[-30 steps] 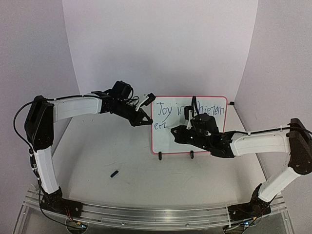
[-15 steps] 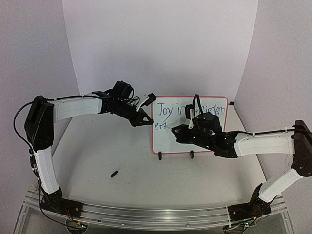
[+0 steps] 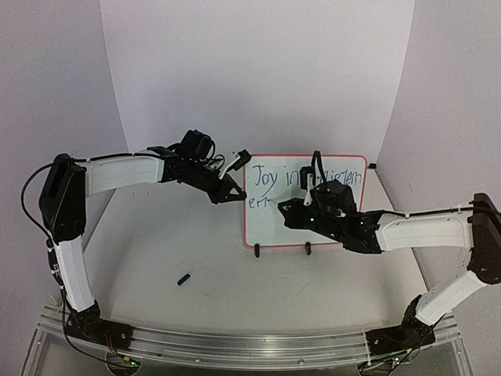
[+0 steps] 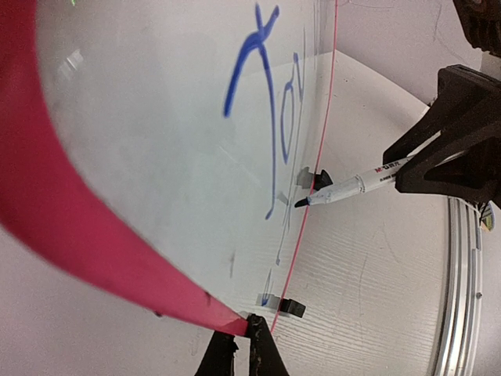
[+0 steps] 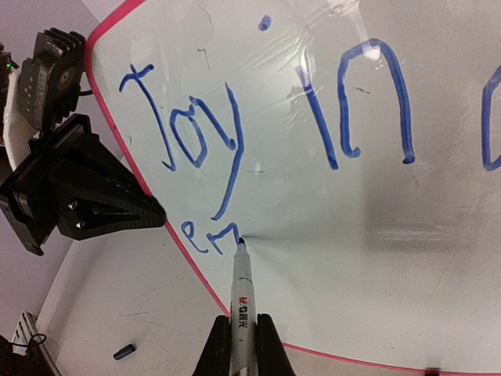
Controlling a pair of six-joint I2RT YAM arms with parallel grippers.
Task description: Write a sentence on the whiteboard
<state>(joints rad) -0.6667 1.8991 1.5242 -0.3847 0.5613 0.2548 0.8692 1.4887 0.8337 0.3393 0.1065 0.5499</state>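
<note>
The whiteboard (image 3: pixel 274 229) stands upright on two black clip feet at the table's middle right, white with a pink-red rim (image 4: pixel 86 235). My left gripper (image 3: pixel 238 195) is shut on its left rim, fingertips (image 4: pixel 266 348) pinching the edge. My right gripper (image 3: pixel 291 211) is shut on a white marker (image 5: pixel 241 301), whose tip touches the board. The sentence (image 5: pixel 196 133) reads "Joy in" in blue, with more words behind the right arm in the top view. Under it a second line (image 5: pixel 210 235) reads "em", and the marker tip rests at its end.
A small dark marker cap (image 3: pixel 184 279) lies on the table in front of the left arm, also at the right wrist view's lower left as the cap (image 5: pixel 123 352). The clip feet (image 3: pixel 256 251) stick out toward me. Walls enclose the back and sides.
The marker tip has crept rightward along the second line, adding a stroke to the last letter. The right arm shifted slightly with it. The left gripper has kept its hold.
</note>
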